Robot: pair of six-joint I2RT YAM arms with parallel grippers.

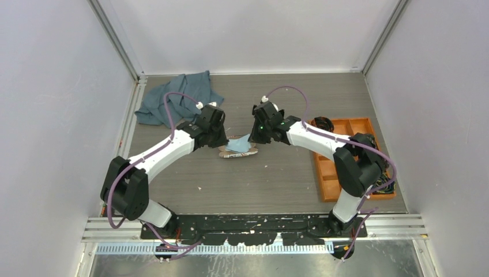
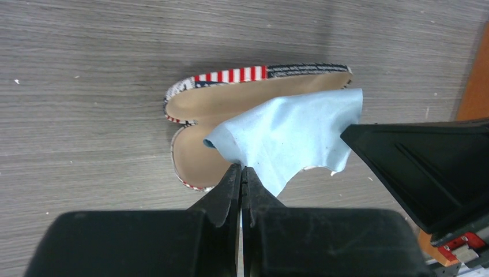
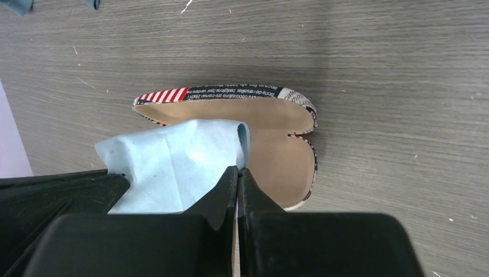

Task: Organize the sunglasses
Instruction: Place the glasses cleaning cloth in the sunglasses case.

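Observation:
The sunglasses show only partly, behind my right gripper in the top external view. An open patterned case (image 2: 230,101) with a tan lining and a flag-and-newsprint outside lies mid-table (image 1: 230,153), also in the right wrist view (image 3: 277,115). A light blue cloth (image 2: 288,135) is draped over it (image 3: 173,167) (image 1: 239,144). My left gripper (image 2: 241,168) (image 1: 222,138) is shut on the cloth's one corner. My right gripper (image 3: 237,170) (image 1: 254,138) is shut on its opposite edge. Each gripper faces the other across the case.
An orange compartment tray (image 1: 346,173) sits at the right, with a black coiled bundle (image 1: 323,122) in its far corner. A crumpled grey-blue fabric (image 1: 179,98) lies at the back left. Walls close in on three sides.

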